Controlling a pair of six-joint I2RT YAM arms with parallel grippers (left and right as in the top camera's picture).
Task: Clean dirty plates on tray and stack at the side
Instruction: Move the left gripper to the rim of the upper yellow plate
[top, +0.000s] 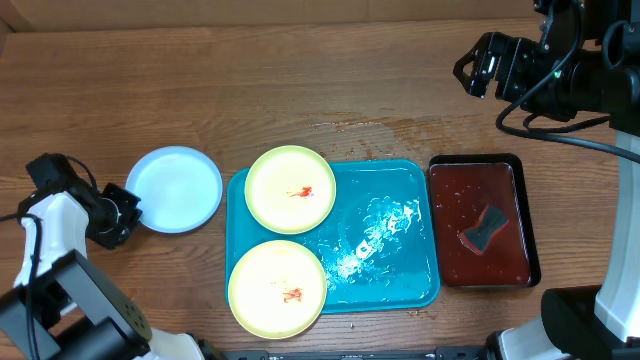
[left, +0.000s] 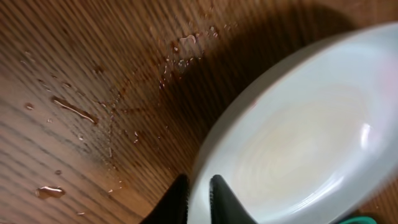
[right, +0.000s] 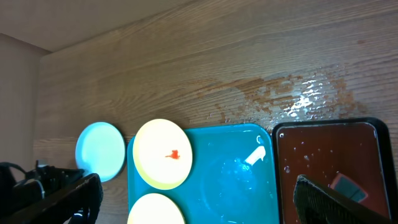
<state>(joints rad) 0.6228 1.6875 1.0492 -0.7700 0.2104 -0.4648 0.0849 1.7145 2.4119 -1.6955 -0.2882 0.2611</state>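
Note:
A pale blue-white plate (top: 175, 188) (left: 298, 143) (right: 99, 151) is tilted just above the wood, left of the turquoise tray (top: 390, 240) (right: 230, 180). My left gripper (top: 130, 212) (left: 199, 193) sits at its left rim, jaws slightly parted astride the rim. Two pale yellow-green plates with red smears rest on the tray's left side, one at the back (top: 290, 189) (right: 161, 154) and one at the front (top: 277, 288) (right: 155, 210). My right gripper (top: 475, 68) (right: 199, 186) hangs wide open and holds nothing, high over the table's back right.
A dark red, black-rimmed tray (top: 450, 200) (right: 323, 149) stands right of the turquoise one, with a grey sponge (top: 485, 228) in it. Water pools on the turquoise tray's right half, and droplets wet the wood behind it.

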